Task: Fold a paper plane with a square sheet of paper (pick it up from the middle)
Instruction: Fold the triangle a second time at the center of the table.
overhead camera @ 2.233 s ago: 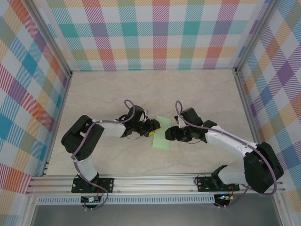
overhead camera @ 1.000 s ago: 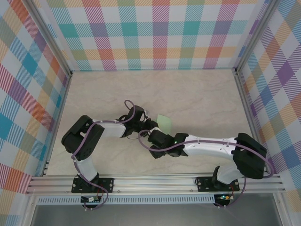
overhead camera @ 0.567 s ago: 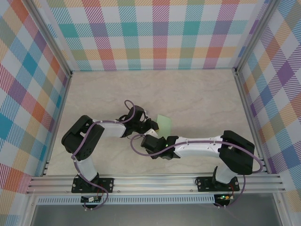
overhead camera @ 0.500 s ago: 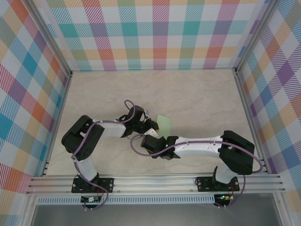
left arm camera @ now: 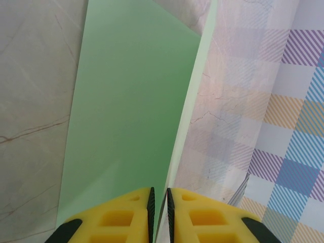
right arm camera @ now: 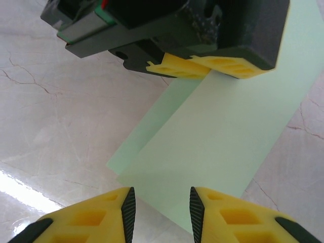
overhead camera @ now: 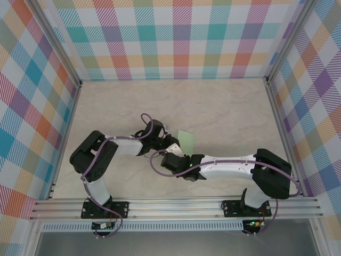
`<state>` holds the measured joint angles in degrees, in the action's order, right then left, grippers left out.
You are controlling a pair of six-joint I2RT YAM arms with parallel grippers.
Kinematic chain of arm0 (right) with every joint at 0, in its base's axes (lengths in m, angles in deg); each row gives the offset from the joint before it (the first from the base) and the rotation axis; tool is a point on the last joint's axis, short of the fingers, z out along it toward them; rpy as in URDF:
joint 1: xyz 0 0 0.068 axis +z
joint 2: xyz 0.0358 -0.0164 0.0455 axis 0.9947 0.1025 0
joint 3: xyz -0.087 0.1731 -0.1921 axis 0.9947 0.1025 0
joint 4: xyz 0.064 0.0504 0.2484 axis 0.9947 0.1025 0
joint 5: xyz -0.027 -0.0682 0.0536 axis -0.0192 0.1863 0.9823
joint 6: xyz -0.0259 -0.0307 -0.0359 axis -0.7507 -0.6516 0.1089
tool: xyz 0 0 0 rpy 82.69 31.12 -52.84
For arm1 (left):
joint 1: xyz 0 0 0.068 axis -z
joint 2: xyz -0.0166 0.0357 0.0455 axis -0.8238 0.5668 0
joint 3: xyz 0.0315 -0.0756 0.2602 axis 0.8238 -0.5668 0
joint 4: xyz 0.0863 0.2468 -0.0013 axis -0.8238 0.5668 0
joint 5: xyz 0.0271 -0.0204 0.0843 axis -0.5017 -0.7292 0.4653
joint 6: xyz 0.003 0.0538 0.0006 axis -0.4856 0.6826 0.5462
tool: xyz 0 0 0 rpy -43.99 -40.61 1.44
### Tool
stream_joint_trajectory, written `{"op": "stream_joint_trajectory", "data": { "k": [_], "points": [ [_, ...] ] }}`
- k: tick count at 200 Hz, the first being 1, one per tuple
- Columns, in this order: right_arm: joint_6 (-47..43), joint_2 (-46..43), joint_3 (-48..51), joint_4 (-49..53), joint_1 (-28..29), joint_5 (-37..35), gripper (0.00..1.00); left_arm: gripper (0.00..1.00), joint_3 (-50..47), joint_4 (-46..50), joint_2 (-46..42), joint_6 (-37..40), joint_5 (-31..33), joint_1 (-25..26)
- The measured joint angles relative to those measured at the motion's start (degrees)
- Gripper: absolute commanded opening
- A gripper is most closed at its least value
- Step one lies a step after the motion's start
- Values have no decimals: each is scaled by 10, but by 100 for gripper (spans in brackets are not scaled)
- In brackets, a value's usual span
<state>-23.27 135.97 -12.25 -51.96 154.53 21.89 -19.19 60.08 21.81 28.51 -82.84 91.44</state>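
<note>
Plain pale mint green showing on square sheet of paper [right arm camera: 223, 142] ahead of right end effector [right arm camera: 162, 196], itself showing yellow, black-edged; desk [right arm camera: 61, 111] showing veined beige marble.

Pale beige marbled table [overhead camera: 229, 106], glossy, with thin dark veins. A folded mint paper [overhead camera: 186, 139] sits near its middle. The paper's upper layer is raised off the tabletop in the right wrist view.
</note>
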Motion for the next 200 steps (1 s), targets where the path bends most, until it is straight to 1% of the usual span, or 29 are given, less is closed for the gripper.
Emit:
{"op": "stream_joint_trajectory", "data": {
  "k": [16, 29, 38, 55, 78, 89, 115, 136, 169, 200],
  "points": [
    [-1, -7, 5, -6, 0, 3, 49, 15, 0, 0, 0, 0, 0, 0],
    [-3, -19, 16, -17, 0, 13, 62, 14, 0, 0, 0, -1, 0, 0],
    [-2, -30, 25, -23, 0, 21, 67, 14, 0, 0, 0, -2, 0, 0],
    [-5, -44, 35, -36, 0, 38, 70, 14, 0, 0, 0, -4, 0, 0],
    [-5, -43, 36, -46, 0, 50, 71, 14, 0, 0, -3, -8, -1, 0],
    [-7, -37, 35, -47, 0, 52, 73, 14, 0, 0, -4, -10, -1, 0],
    [-13, -4, 29, -48, 0, 51, 73, 13, 0, 0, -7, -12, -1, 0],
    [-14, 18, 23, -47, 0, 39, 71, 14, 0, 0, -11, -12, -1, 0],
    [-12, 24, 21, -45, 0, 10, 61, 13, 0, 0, -12, -12, -1, 2],
    [-6, 23, 21, -43, 0, -3, 48, 13, 0, 0, -12, -12, 0, 3]
  ]
}}
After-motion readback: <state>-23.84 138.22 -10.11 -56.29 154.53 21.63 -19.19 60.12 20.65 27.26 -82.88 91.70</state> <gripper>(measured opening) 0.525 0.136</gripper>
